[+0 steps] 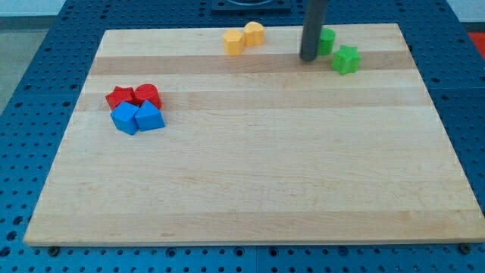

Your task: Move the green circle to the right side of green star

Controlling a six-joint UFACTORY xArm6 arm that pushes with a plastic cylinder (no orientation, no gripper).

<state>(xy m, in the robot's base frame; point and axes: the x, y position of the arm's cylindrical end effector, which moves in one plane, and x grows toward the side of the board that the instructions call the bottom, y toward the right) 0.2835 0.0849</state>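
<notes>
The green circle [326, 41] sits near the view's top edge of the wooden board [250, 189], partly hidden behind my rod. The green star [345, 60] lies just below and to the right of it, a small gap apart. My tip [308, 58] rests on the board just left of the green circle and left of the star, close to or touching the circle's left side.
Two yellow blocks [244, 38] sit side by side at the view's top centre. At the view's left, a red star [118, 97] and a red block [147, 95] sit above two blue blocks [138, 117], all clustered together.
</notes>
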